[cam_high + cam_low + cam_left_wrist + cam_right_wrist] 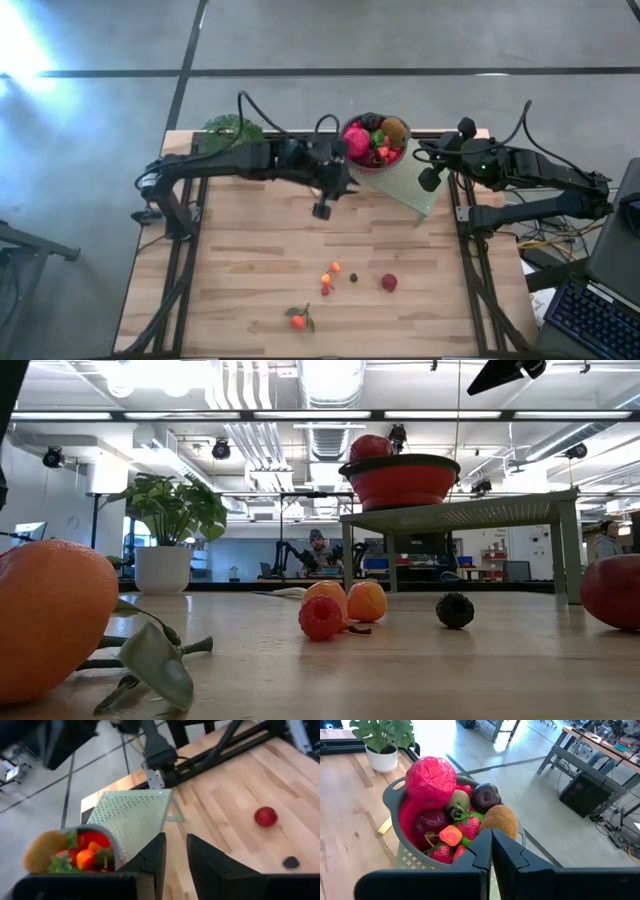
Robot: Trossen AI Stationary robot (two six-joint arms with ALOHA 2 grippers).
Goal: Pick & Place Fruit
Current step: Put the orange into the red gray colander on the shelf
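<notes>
A grey-rimmed red bowl (375, 160) heaped with fruit stands on a perforated metal stand (415, 182) at the table's far edge. Loose on the wood lie a leafy tangerine (298, 320), two small orange berries (335, 267), a small red berry (320, 618), a dark berry (353, 278) and a red fruit (389, 283). My left gripper (322, 210) hangs above the table just left of the bowl, its fingers (155, 862) slightly apart with nothing between them. My right gripper (491, 850) is shut, held above the stand right of the bowl.
A potted plant (232, 128) stands at the far left corner, and a pale knife (384, 826) lies beside the bowl. The stand's legs (565, 550) reach the table at the far right. Bare wood lies between the bowl and the loose fruit.
</notes>
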